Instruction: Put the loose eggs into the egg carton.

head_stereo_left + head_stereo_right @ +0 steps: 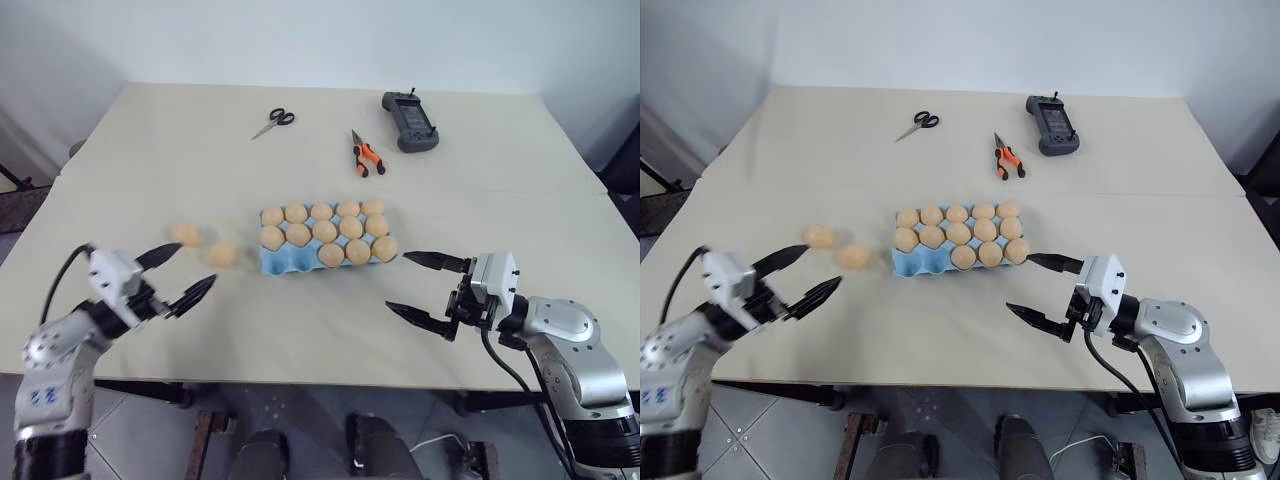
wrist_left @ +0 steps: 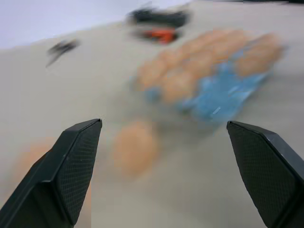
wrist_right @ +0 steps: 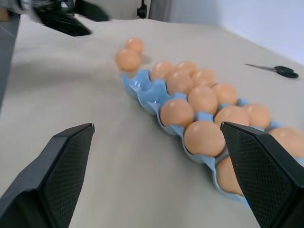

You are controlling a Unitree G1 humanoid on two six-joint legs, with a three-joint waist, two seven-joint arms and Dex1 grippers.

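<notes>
Pale worktop [image 1: 200,130] is seen spread across the frame before a plain wall. Just right of centre the egg carton [image 1: 275,262] is set, thirteen cups filled and two in its near row bare. Both hands are held with fingers wide apart and nothing in them: the right hand [image 1: 420,287] at lower right, the left hand [image 1: 180,275] at lower left. Two loose eggs [image 1: 222,254] are left just beside the carton's left end. Judged step: the next pick, for which the nearer egg must be straddled and lightly closed on.
</notes>
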